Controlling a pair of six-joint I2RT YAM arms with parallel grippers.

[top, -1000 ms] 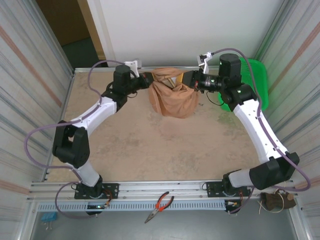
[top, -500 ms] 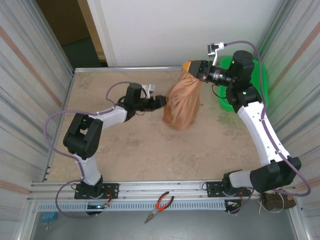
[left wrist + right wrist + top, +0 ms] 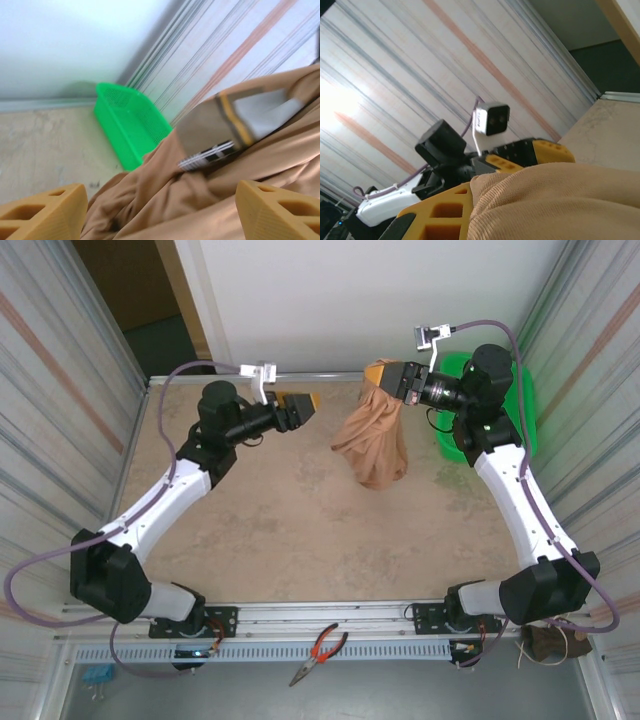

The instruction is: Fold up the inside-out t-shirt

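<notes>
the inside-out t-shirt [image 3: 372, 445] hangs as one bunched column of tan cloth from the right pincer [image 3: 392, 375], close to the far edge of the counter [image 3: 300, 540] and to the right of its middle. the top of the bundle is pinched high and the rest drops straight down. whether the lowest folds rest on the counter or hang just clear of it i cannot tell. holding it up like this looks meant to let the weight of the thin cloth pull the crumple out, so that a hem, sleeve or shoulder shows itself for a second hold. no fold has been made yet, and the shirt is nowhere near flat.

the right pincer is closed tight on the gathered top of the shirt. in the right wrist view the cloth bulges out right against its yellow finger.

the left pincer [image 3: 300, 405] stands wide open with nothing in it. it is raised near the far edge, left of the middle, pointing at the shirt but apart from it. in the left wrist view its two fingertips frame the hanging cloth, with the green basket [image 3: 127, 125] beyond at the far right corner. it seems placed to reach in for a fresh grip lower on the shirt.
</notes>
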